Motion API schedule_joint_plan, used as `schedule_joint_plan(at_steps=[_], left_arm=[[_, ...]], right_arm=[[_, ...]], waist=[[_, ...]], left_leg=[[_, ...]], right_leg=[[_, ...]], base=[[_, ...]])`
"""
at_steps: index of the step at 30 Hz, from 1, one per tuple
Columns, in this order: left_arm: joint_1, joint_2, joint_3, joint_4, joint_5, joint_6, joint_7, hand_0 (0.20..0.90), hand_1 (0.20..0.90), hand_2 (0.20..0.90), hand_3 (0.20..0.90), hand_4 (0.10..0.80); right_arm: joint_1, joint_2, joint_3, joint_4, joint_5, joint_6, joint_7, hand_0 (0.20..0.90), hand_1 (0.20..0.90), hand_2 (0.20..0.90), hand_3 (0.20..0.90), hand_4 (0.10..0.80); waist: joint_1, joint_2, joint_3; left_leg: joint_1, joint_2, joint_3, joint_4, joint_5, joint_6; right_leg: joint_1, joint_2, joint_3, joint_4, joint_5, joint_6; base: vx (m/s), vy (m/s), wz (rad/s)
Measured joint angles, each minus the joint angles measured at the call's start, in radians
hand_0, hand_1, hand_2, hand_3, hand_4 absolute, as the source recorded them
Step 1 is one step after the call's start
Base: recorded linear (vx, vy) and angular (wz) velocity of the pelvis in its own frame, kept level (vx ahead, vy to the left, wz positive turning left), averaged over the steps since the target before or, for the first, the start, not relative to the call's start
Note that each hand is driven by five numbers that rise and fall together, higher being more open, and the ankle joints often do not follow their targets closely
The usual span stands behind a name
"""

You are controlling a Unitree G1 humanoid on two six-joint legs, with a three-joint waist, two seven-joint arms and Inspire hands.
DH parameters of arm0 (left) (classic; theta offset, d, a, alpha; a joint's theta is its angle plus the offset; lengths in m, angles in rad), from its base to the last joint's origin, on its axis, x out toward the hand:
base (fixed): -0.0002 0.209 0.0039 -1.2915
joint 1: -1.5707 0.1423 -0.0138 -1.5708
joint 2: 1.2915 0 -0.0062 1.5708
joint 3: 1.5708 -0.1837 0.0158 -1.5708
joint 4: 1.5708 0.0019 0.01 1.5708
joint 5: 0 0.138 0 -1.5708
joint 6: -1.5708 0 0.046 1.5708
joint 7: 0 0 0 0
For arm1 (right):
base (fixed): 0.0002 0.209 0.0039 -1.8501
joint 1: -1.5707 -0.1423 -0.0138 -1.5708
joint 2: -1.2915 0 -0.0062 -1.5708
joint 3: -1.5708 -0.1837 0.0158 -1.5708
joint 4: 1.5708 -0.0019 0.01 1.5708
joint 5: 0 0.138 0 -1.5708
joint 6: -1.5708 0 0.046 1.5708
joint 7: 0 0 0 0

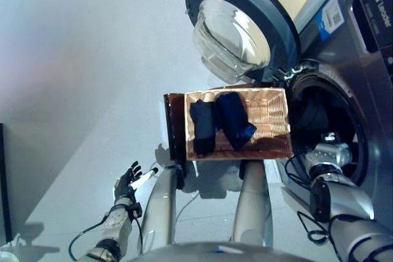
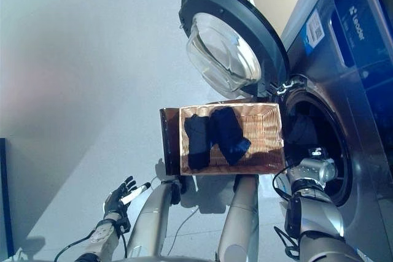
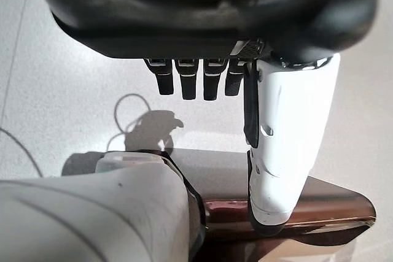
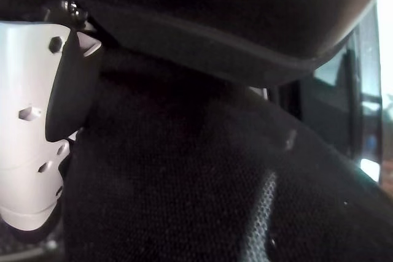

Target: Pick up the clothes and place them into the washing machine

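Right hand at the washing machine's drum mouth, dark clothes waiting in the basket.

The washing machine (image 1: pixel 362 84) stands with its round door (image 1: pixel 236 26) swung wide open. Just beside the drum opening (image 2: pixel 313 145) sits a wicker basket (image 1: pixel 270 121) holding two dark garments (image 1: pixel 222 124), lying side by side and touching. The right hand (image 1: pixel 325 151) is at the drum opening; its wrist view is filled with dark mesh cloth (image 4: pixel 184 194) beside the white thumb cover, and its fingers grip that cloth. The left hand (image 1: pixel 128 181) hangs on the basket's far side from the machine, well apart from it, fingers spread and relaxed, holding nothing, above the pale floor (image 1: pixel 73 59).
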Motion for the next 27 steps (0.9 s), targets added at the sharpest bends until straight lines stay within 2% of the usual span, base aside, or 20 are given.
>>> schedule_joint_plan(at_steps=[5, 12, 15, 21, 27], left_arm=[[0.009, 0.002, 0.001, -0.007, 0.0, -0.001, 0.0, 0.9, 0.9, 0.9, 0.9, 0.8], [0.009, 0.003, 0.0, -0.067, 0.0, -0.003, 0.0, 0.9, 0.9, 0.9, 0.9, 0.8], [0.01, 0.005, 0.0, -0.072, 0.0, -0.004, 0.001, 0.9, 0.9, 0.9, 0.9, 0.8], [0.017, 0.007, -0.003, -0.081, 0.0, -0.004, 0.004, 0.9, 0.9, 0.9, 0.9, 0.8], [0.019, 0.007, -0.011, -0.086, 0.0, -0.003, 0.004, 0.9, 0.9, 0.9, 0.9, 0.8]], right_arm=[[-0.047, 0.0, -0.031, 0.0, 0.013, -0.007, -0.007, 0.2, 0.2, 0.2, 0.2, 0.3], [-0.087, -0.015, -0.045, 0.016, 0.04, -0.024, -0.053, 0.2, 0.2, 0.2, 0.2, 0.3], [-0.099, -0.027, -0.046, 0.02, 0.038, -0.024, -0.078, 0.2, 0.2, 0.2, 0.2, 0.3], [-0.114, -0.114, -0.157, 0.041, 0.09, -0.035, -0.095, 0.2, 0.2, 0.2, 0.2, 0.3], [-0.121, -0.184, -0.187, 0.05, 0.1, -0.073, -0.139, 0.2, 0.2, 0.2, 0.2, 0.3]], waist=[[0.002, 0.007, -0.004], [0.032, 0.031, -0.009], [0.037, 0.044, -0.012], [0.05, 0.066, -0.023], [0.049, 0.078, -0.031]], left_leg=[[-0.025, -0.001, 0.003, 0.005, 0.003, 0.005], [-0.073, -0.007, 0.006, 0.052, -0.009, 0.0], [-0.076, -0.01, 0.005, 0.051, -0.012, 0.006], [-0.098, -0.021, 0.007, 0.052, -0.009, 0.002], [-0.104, -0.023, 0.019, 0.08, -0.021, 0.003]], right_leg=[[-0.032, 0.0, 0.007, 0.01, -0.003, -0.004], [-0.082, -0.008, 0.02, 0.063, -0.018, -0.026], [-0.087, -0.009, 0.024, 0.067, -0.024, -0.021], [-0.121, -0.02, 0.031, 0.093, -0.032, -0.023], [-0.134, -0.025, 0.049, 0.109, -0.037, -0.029]], base=[[-0.007, 0.011, 0.01], [-0.002, 0.008, 0.03], [-0.004, 0.007, 0.04], [0.013, 0.029, 0.05], [0.009, 0.032, -0.02]])
